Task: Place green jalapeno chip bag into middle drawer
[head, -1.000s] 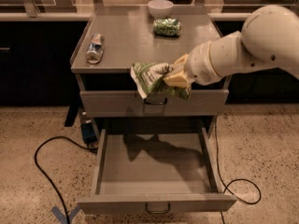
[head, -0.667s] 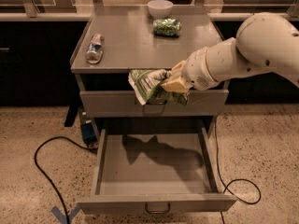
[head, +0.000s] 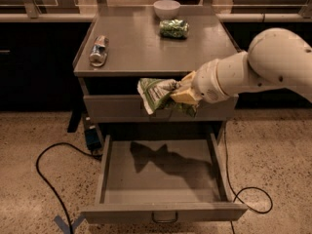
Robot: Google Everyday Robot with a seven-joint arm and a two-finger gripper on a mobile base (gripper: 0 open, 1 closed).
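**Now lower: bag sinking twd the open drawer**

Green jalapeno chip bag (head: 157, 94) sits lower in the frame than a sec ago. It was level w/ the cabinet top's (head: 141, 52) front edge; now it hangs at centre frame, in front of the shut upper drawer (head: 109, 110). It's in the air, touching nothing but the gripper. It has barely moved sideways, and its shadow lies on the floor of the middle drawer (head: 195, 210) below.

Meaning, as I judge it: carry is done and descent has started. Bag isn't in the drawer yet, so what's left is more lowering, then letting go.

Long axis runs roughly across the frame w/ a slight tilt. The free end points to frame left and sits higher; the held end is to the right and droops. Pale label panel faces up and twd the camera. Foil is crumpled, so the exact outline is hard to call.

Gripper (head: 178, 95) is just right of centre, clenched on the bag's right end, w/ the white arm reaching in from the right edge.

Middle drawer is pulled fully out at lower centre, nothing seen inside.

Further out on the cabinet top, untouched: dark-green packet (head: 174, 28) and white bowl (head: 166, 8) at upper centre, crushed can (head: 98, 50) at upper left.
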